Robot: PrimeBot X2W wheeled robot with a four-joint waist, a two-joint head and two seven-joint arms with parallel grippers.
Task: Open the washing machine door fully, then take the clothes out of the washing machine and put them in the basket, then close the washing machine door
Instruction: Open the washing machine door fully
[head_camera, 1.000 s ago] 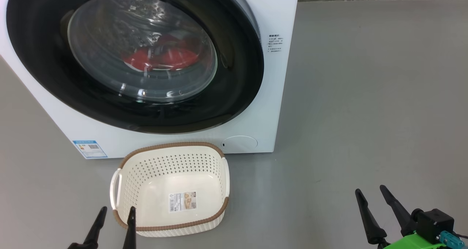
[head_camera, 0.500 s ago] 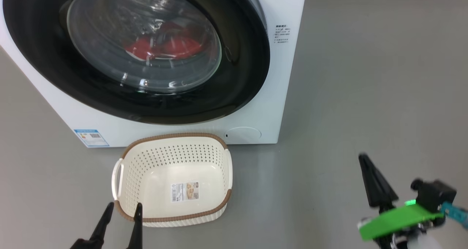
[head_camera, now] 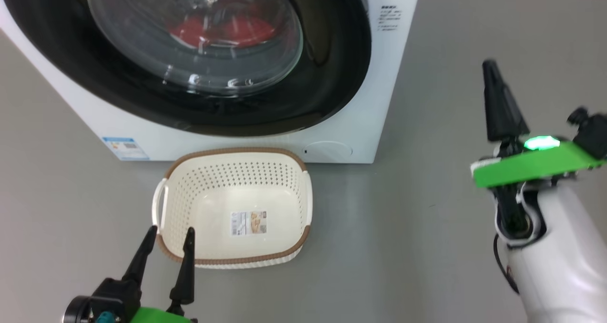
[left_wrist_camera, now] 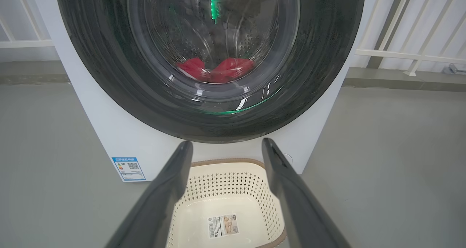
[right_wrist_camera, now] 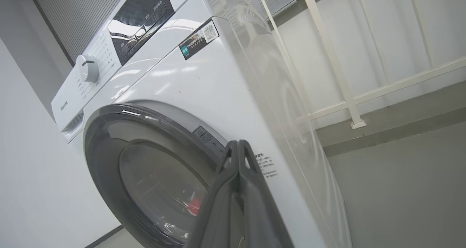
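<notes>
Washing machine door [head_camera: 332,76] closed | basket [head_camera: 235,151] below it | left claw [head_camera: 170,230] spread | right claw [head_camera: 490,67] pinched (above floor [head_camera: 450,247])

The drum opening of the big white front-loading washing machine [head_camera: 393,76] is covered by its round, glossy black-rimmed door [head_camera: 199,38] with a bulging glass window. The bright red fabric clothes [head_camera: 227,29] are shut in behind that glass. The ground directly below the door is occupied by the cream perforated plastic basket [head_camera: 223,180]. Open grey floor [head_camera: 450,247] is left to the machine's right, bounded behind by a white metal railing [right_wrist_camera: 347,98].
</notes>
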